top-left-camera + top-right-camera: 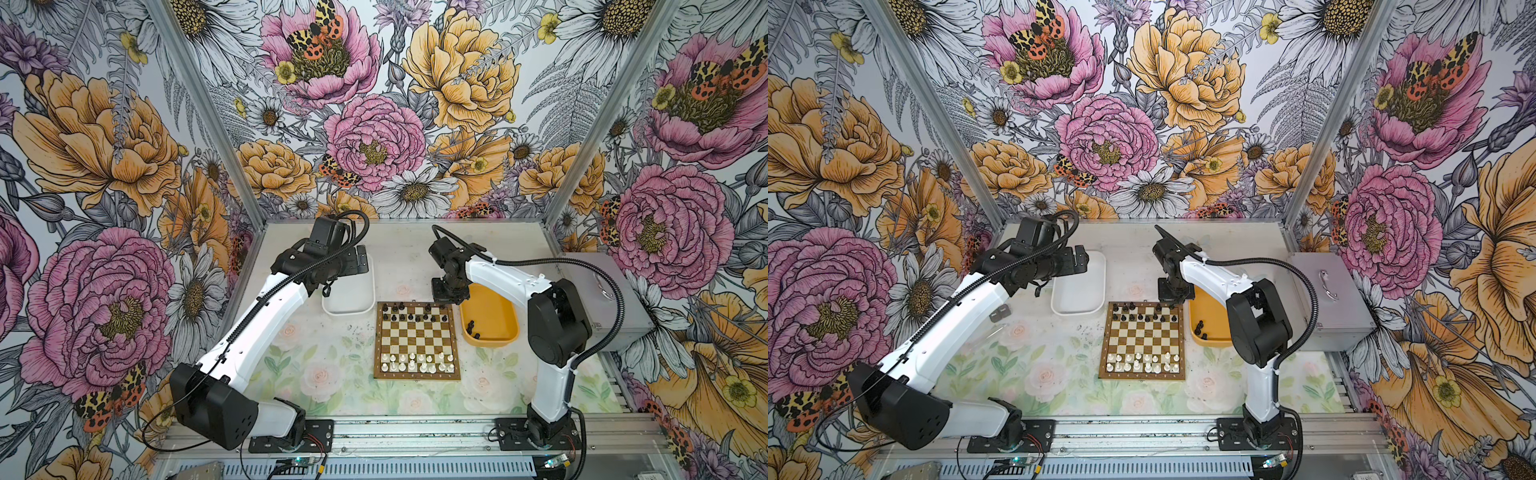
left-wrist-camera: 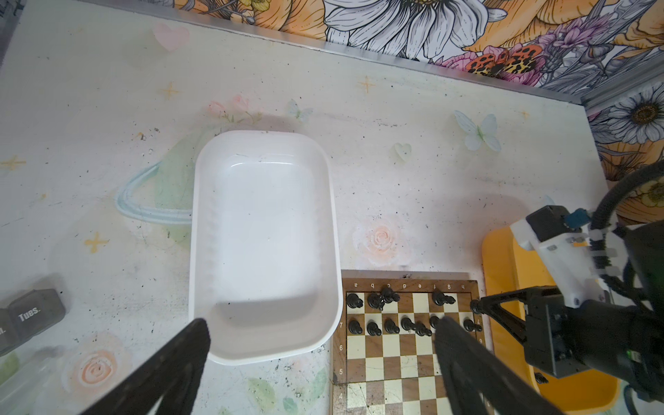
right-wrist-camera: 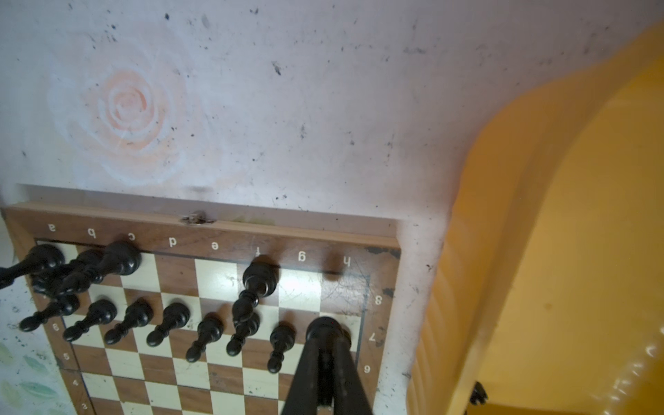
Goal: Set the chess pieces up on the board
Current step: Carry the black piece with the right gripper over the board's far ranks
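My right claw (image 3: pixel 325 345) is closed almost fully on one black piece (image 3: pixel 323 327), gripped at the fingertips over the far right corner of the board (image 1: pixel 417 376), near files g and h. My left claw (image 2: pixel 321 325) stands fully spread, gripping nothing, above the white tray (image 2: pixel 266 230). Black chessmen (image 1: pixel 417 318) occupy the board's two far rows. White chessmen (image 1: pixel 420 358) occupy the two near rows. A few spare black pieces (image 1: pixel 471 327) lie in the yellow tray (image 1: pixel 494 316).
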Controlling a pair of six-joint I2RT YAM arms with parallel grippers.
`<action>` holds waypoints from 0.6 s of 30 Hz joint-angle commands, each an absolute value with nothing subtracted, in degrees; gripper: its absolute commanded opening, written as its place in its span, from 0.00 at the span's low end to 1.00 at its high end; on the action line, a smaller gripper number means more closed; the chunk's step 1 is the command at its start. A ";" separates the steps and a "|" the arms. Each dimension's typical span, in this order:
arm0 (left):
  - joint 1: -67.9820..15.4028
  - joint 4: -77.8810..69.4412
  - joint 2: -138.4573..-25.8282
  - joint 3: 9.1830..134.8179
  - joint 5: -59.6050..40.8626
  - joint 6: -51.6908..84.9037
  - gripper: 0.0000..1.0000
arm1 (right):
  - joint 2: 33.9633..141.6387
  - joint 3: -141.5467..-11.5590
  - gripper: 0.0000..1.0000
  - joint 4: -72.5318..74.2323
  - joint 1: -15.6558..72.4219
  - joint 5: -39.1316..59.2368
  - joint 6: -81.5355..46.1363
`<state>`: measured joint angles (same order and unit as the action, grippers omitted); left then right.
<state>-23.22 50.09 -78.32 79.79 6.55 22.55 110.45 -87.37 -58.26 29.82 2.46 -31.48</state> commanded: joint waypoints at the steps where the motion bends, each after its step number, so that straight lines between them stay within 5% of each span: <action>1: -22.46 49.07 -76.58 78.92 7.74 23.18 0.99 | 111.56 -87.19 0.00 -57.13 30.50 2.71 -32.06; 18: -20.40 49.11 -74.03 77.22 6.88 22.69 0.99 | 114.55 -88.38 0.00 -56.25 31.78 2.22 -32.52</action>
<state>-21.06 50.04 -75.22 78.02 6.61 22.55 112.75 -87.31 -57.34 31.44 2.46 -31.97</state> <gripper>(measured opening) 0.988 0.086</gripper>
